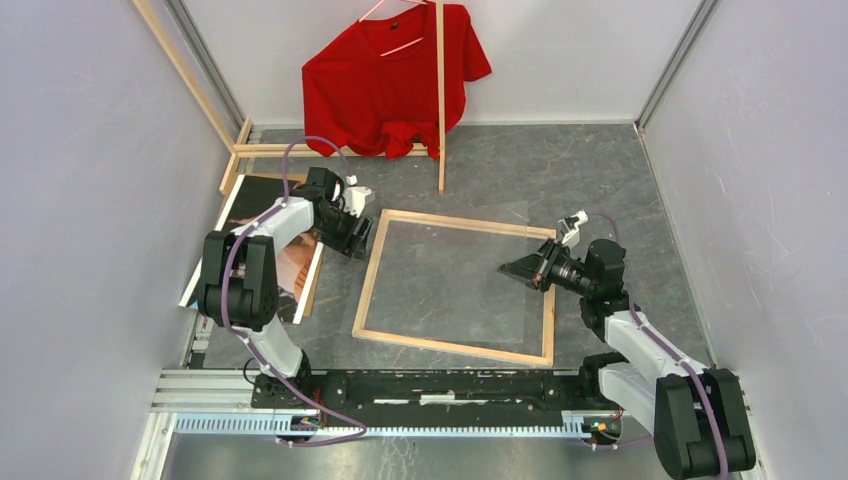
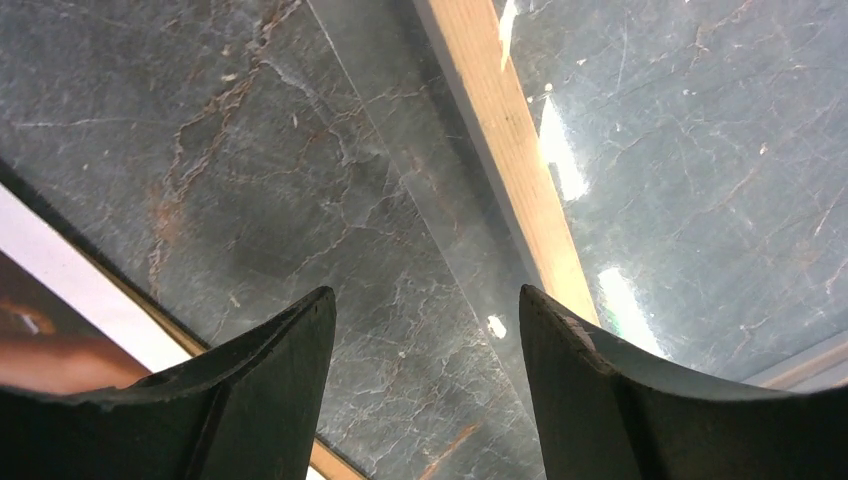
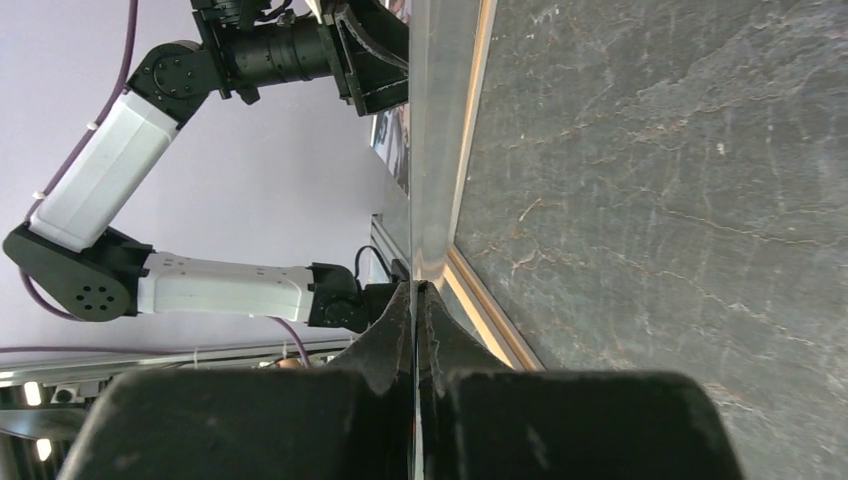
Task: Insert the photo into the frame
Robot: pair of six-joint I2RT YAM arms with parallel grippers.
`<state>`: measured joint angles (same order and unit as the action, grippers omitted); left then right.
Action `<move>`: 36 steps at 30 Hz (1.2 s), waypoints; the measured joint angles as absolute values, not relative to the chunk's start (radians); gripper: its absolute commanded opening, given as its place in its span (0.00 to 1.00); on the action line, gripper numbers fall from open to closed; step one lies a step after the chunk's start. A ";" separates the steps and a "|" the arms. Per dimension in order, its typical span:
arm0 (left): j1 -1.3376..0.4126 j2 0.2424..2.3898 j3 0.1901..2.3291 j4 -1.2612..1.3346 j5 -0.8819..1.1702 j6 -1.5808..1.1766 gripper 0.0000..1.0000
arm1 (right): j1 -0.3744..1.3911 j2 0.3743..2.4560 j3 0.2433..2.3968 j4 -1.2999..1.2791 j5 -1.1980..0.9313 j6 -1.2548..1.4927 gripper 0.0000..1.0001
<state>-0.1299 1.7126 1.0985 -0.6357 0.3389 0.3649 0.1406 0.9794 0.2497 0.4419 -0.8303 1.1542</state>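
Right gripper (image 1: 512,268) pinches the likely stiff, slippery clear pane (image 1: 440,270) over the frame (image 1: 450,346) at three o'clock; left gripper (image 1: 357,243) gapes empty by the photo (image 1: 302,262).

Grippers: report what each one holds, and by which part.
The right gripper pinches the clear pane by its right edge. The left gripper is open and holds nothing.

A dark grey, brown-veined marbled desk (image 1: 600,170). At its centre lies the frame (image 1: 450,346), pale wood face up, with a clear sheet (image 1: 450,280) overlapping it. At 9 o'clock a brown cardboard sheet (image 1: 311,285) lies flat with the photo (image 1: 298,268) on top. The wooden foot of a clothes rack (image 1: 270,150) stands at 11 o'clock
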 measured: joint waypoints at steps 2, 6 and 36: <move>-0.142 1.720 1.098 -0.630 0.338 0.364 0.74 | 0.124 0.979 0.247 0.431 -0.841 1.134 0.00; -0.155 1.728 1.098 -0.628 0.332 0.364 0.74 | 0.091 0.979 0.246 0.400 -0.864 1.092 0.00; -0.161 1.760 1.166 -0.641 0.320 0.348 0.76 | -0.060 1.000 0.238 0.259 -0.953 0.940 0.00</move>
